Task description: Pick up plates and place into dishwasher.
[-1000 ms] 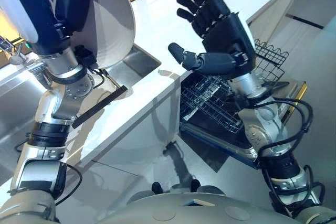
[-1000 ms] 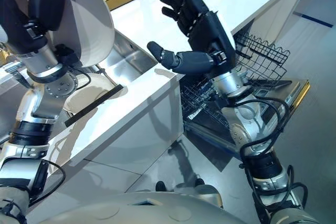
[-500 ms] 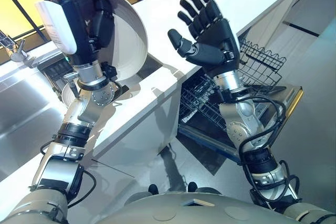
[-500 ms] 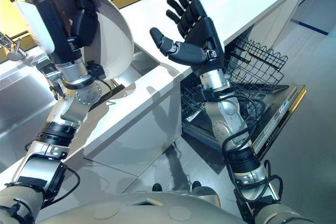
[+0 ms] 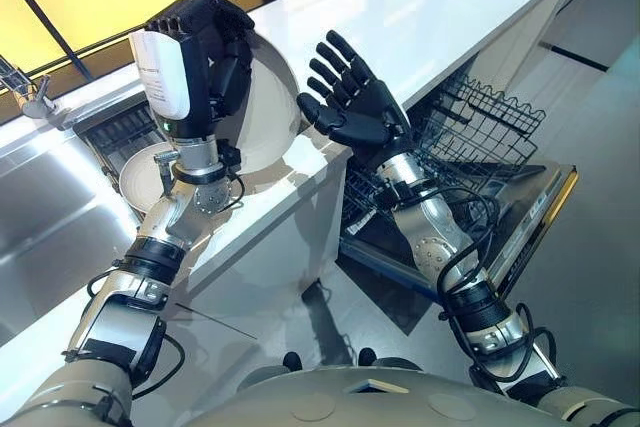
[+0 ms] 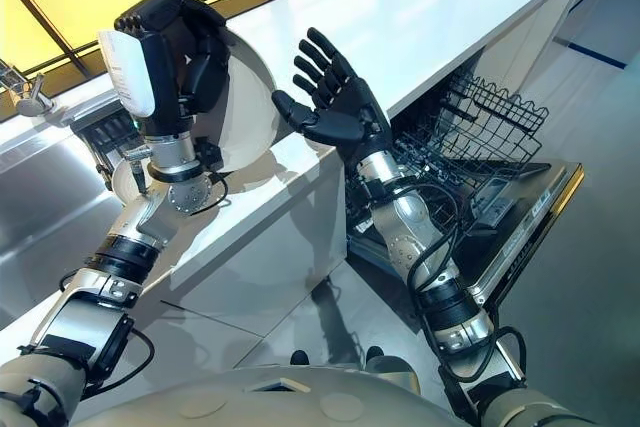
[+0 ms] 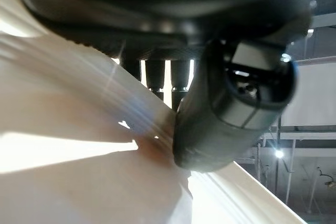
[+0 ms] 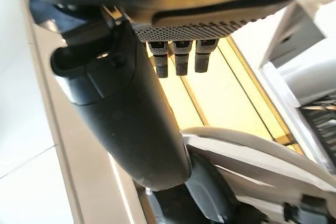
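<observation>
A white plate (image 5: 268,107) is held upright above the counter's near edge, with my left hand (image 5: 205,47) shut on its left side. In the left wrist view the thumb (image 7: 231,108) presses on the plate's face (image 7: 63,171). My right hand (image 5: 350,107) is open, fingers spread, palm turned to the plate's right rim and a small gap away. The right wrist view shows its straight fingers (image 8: 181,56) and the plate's rim (image 8: 247,148) beyond. The dishwasher (image 5: 500,247) stands open at the right, its wire rack (image 5: 480,127) pulled out and its door down.
A second white plate (image 5: 140,175) lies in the steel sink (image 5: 50,227) at the left, with a faucet (image 5: 30,97) behind it. The white counter (image 5: 430,7) runs across the back, above the dishwasher. Grey floor lies below the lowered door.
The camera has barely shifted. My left hand has carried the plate down and to the right, and my right hand has come left, so the two now stand close together.
</observation>
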You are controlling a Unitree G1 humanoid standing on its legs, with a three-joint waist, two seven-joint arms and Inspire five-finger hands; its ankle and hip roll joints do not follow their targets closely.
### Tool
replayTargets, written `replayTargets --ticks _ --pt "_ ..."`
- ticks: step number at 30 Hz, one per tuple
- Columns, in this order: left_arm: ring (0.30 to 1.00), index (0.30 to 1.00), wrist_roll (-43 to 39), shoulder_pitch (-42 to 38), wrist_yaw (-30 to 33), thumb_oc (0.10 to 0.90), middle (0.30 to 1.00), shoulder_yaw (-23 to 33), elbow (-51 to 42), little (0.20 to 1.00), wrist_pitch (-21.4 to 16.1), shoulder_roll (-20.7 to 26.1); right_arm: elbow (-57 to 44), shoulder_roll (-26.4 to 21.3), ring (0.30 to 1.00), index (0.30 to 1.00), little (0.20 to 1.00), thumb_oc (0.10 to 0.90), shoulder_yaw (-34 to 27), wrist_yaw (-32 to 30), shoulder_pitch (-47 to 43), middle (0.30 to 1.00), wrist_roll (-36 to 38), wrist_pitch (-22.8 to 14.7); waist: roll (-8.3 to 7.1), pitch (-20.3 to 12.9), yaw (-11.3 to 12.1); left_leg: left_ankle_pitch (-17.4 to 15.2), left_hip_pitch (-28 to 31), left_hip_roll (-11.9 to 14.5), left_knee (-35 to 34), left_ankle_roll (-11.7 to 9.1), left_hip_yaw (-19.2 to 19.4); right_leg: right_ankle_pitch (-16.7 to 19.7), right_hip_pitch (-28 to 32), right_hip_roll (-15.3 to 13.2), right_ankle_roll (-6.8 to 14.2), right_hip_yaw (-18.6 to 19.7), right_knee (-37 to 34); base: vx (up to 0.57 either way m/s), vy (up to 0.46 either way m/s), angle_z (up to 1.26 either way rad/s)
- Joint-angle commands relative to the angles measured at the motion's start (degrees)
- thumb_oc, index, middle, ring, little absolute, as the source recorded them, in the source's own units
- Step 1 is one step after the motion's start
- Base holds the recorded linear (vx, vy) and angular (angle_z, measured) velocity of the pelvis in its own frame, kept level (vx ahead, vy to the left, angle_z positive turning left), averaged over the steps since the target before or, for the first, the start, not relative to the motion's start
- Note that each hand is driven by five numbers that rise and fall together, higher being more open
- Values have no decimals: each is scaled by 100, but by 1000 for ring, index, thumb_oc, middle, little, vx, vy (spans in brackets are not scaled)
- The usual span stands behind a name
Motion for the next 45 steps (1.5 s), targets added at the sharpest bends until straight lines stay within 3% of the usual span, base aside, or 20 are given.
replayTargets --ticks 1,7,15,25,27,28,45 --pt "300 300 91 -714 339 100 300 -15 229 200 -212 82 -255 395 900 900 900 800 -199 237 -287 900 298 -268 -4 -392 5 -658 44 -295 13 267 -93 -738 -160 316 -18 -254 549 0 0 0" --pt "300 300 80 -664 341 100 300 -88 245 200 -200 50 -210 427 900 900 900 800 -134 303 -216 900 412 8 -10 -377 8 -647 38 -291 13 275 -99 -734 -157 302 -9 -278 542 0 0 0" --pt "300 300 204 -647 533 100 300 -150 174 200 -467 3 66 330 900 900 900 800 2 335 -181 900 154 453 -19 -363 7 -641 39 -289 13 271 -120 -728 -152 312 -11 -267 530 0 0 0" --pt "300 300 255 -459 210 100 300 -202 -427 200 -585 -195 84 292 900 900 900 800 -12 321 -137 900 267 595 -55 -308 50 -641 63 -296 13 278 -197 -749 -124 311 -9 -311 545 0 0 0" --pt "300 300 226 -446 146 100 300 -270 -480 200 -590 -217 57 294 794 794 776 676 5 278 -136 794 297 557 -57 -297 46 -645 71 -299 13 285 -202 -751 -125 319 -9 -299 550 0 0 0" --pt "300 300 212 -431 122 100 300 -292 -478 200 -609 -244 55 303 300 300 200 100 14 233 -141 300 299 499 -57 -295 48 -648 76 -300 13 289 -202 -753 -124 322 -9 -296 553 0 0 0" --pt "300 300 -126 163 -646 100 300 -505 -444 200 -913 -640 -70 413 300 300 200 100 -59 132 161 300 386 160 -80 -219 70 -680 146 -304 13 327 -179 -728 -90 341 14 -232 522 3 -4 -1"
